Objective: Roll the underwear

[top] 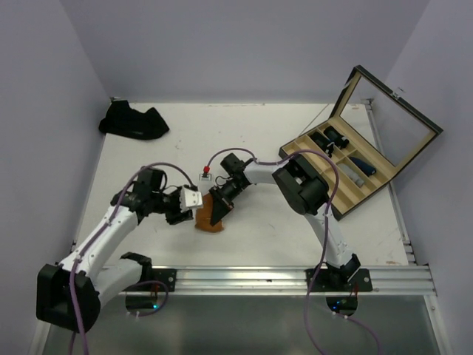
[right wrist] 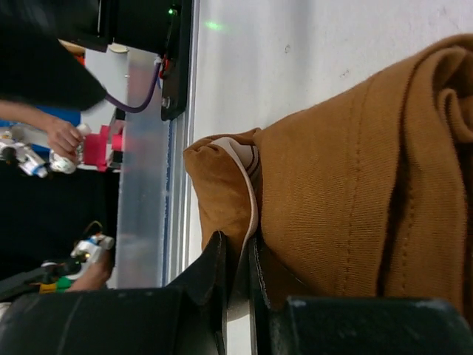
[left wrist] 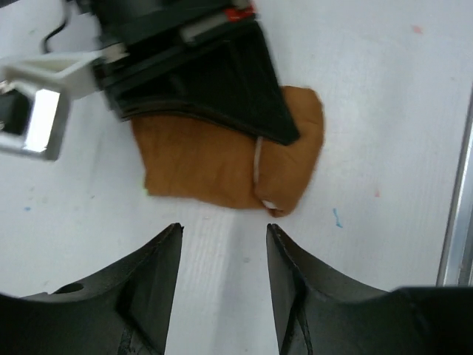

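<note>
**One brief mostly rolled, a heap left to roll**

The white bench fills most of the overhead view. At its right edge a wooden box stands with its glass lid propped open. A few of its compartments hold dark and blue things, too small to make out.

Both arms reach in toward the middle of the frame. A heap of dark underwear lies well apart from them in the upper left, loose and unrolled.

The orange brief lies on the bench at centre frame, between the two arms. Most of it is rolled into a thick bundle. Its right end in the left wrist view is part of the same bundle, with the cream band showing at the fold. I'd say the roll is mostly made.

The right gripper has its fingers nearly together, pinching the cream-edged border of the cloth. The left gripper hangs just short of the near edge of the brief, with its fingers apart and nothing between them.

By my reckoning, most of the work is left. This brief needs its band end finished, and then the dark heap has to be done piece by piece.
</note>
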{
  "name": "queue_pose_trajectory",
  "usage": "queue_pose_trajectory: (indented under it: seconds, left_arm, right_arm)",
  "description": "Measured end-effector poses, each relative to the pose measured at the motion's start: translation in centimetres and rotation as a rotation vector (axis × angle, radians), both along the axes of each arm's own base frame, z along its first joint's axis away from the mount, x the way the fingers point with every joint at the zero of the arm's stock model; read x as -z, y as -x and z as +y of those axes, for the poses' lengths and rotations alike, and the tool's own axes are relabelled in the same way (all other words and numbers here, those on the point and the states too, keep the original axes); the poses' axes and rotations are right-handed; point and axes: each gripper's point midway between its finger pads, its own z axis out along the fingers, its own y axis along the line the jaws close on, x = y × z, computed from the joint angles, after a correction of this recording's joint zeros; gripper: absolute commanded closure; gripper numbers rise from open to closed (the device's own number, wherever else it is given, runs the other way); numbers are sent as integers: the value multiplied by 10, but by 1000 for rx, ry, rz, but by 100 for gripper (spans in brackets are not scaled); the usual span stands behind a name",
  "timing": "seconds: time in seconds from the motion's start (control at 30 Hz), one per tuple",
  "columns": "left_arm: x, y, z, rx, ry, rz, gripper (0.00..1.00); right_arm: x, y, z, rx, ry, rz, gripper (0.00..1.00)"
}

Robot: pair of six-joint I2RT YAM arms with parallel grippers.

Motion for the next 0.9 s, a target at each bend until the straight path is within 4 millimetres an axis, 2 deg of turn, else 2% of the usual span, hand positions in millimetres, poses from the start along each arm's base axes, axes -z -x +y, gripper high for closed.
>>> queue_pose_trajectory:
  seconds: [0.1, 0.2, 0.43, 0.57, 0.6, 0.7, 0.73, 0.8, 0.9]
  left_arm:
    - [13, 30, -12, 126, -62, -73, 46]
    - [18, 43, -26, 224, -99, -121, 45]
    - [42, 53, -49, 359, -190, -143, 46]
    - [63, 48, -50, 348, -255, -115, 49]
    - [68, 46, -48, 339, -269, -112, 51]
    - [75, 39, -48, 308, -293, -113, 73]
    - [77, 40, -47, 309, -297, -110, 81]
    - [77, 40, -48, 308, -301, -111, 88]
    - [79, 41, -48, 319, -303, -107, 97]
  right_arm:
    - [1, 0, -1, 6, 25, 51, 100]
    - [2, 1, -1, 12, 53, 94, 100]
    - [2, 0, 0, 26, 101, 149, 100]
    - [2, 0, -1, 28, 106, 155, 100]
    - [2, 0, -1, 28, 107, 156, 100]
    - [2, 0, -1, 31, 113, 160, 100]
    - [3, 0, -1, 32, 117, 160, 95]
    - [3, 0, -2, 34, 123, 162, 88]
    - [3, -2, -4, 44, 140, 165, 68]
